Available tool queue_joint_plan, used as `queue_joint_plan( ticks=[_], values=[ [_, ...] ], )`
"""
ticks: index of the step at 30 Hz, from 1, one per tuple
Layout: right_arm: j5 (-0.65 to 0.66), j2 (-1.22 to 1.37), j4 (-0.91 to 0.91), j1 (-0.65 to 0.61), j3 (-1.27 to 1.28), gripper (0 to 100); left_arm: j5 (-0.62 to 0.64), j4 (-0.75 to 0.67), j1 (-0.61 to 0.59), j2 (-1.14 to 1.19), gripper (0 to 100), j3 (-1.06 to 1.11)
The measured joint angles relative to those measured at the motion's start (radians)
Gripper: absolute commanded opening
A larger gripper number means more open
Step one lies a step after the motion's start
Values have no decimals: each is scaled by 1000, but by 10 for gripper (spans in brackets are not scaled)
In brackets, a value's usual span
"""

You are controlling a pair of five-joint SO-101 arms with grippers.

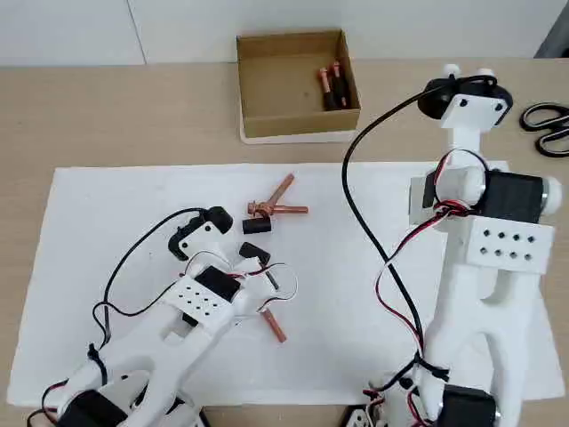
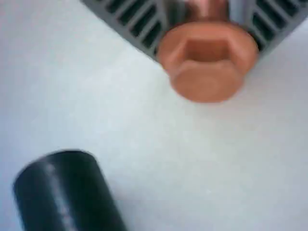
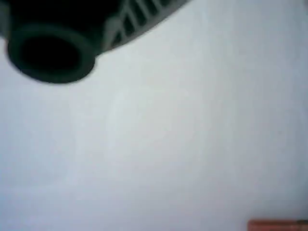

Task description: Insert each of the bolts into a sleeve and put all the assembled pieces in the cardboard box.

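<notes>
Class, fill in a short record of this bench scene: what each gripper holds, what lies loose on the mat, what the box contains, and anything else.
Left gripper: shut on held bolt, its head facing the wrist camera
Right gripper: shut on held sleeve, black, open end showing
White mat: crossed bolts, with a loose sleeve right beside them
Cardboard box: assembled pieces lying against one wall
Off the mat: scissors

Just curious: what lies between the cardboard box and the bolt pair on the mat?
Nothing: the high view shows only bare table and white mat between the cardboard box and those bolts.
</notes>
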Motion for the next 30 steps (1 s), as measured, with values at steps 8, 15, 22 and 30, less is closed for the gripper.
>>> queue_joint_plan(
  ticks=[8, 15, 22, 30],
  values=[
    [0, 0, 0, 0, 0, 4, -106, 75, 2, 3, 6, -55],
    [0, 0, 0, 0, 0, 4, -292, 420, -6, 3, 6, -336],
    [0, 0, 0, 0, 3, 4, -359, 535, -267, 8, 7, -457],
    [0, 0, -54, 0, 94, 4, -643, 543, -523, 180, 6, -459]
  ],
)
